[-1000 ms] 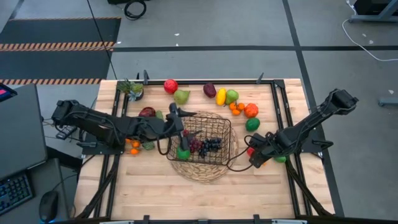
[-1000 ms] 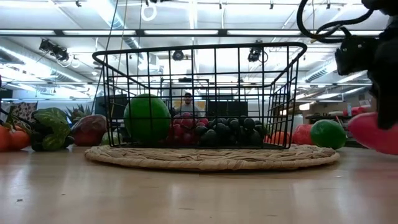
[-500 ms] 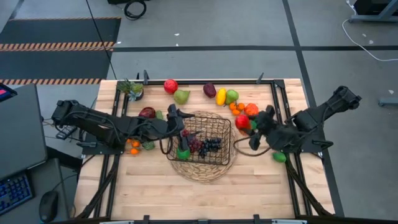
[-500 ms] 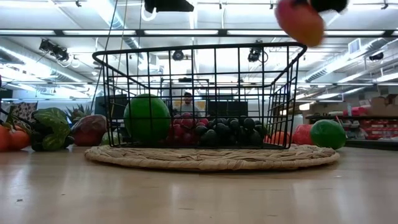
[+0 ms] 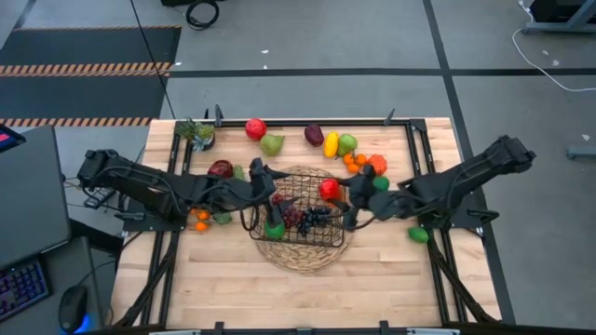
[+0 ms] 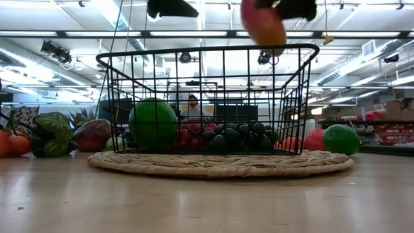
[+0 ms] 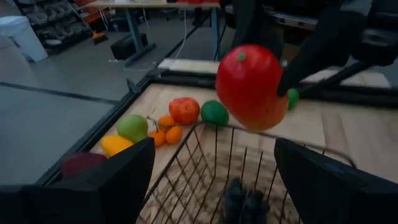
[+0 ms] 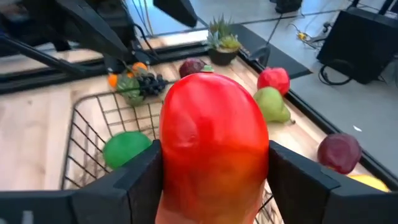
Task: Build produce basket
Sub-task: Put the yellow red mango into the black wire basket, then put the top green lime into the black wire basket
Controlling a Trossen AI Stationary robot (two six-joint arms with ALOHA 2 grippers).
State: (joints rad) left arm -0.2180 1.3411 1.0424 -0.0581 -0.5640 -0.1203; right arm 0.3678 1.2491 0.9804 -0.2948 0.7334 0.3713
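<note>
Right claw [image 5: 337, 193] clamped on the smooth red-orange toy mango [image 5: 329, 189], held above the far-right rim of the square black wire-mesh basket [image 5: 300, 234]. Placing step. Next I'd lower, then release inside. Left claw [image 5: 269, 185] spread apart over the basket's left edge.

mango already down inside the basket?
No: the low view shows the right gripper holding the mango above the basket rim.
</note>
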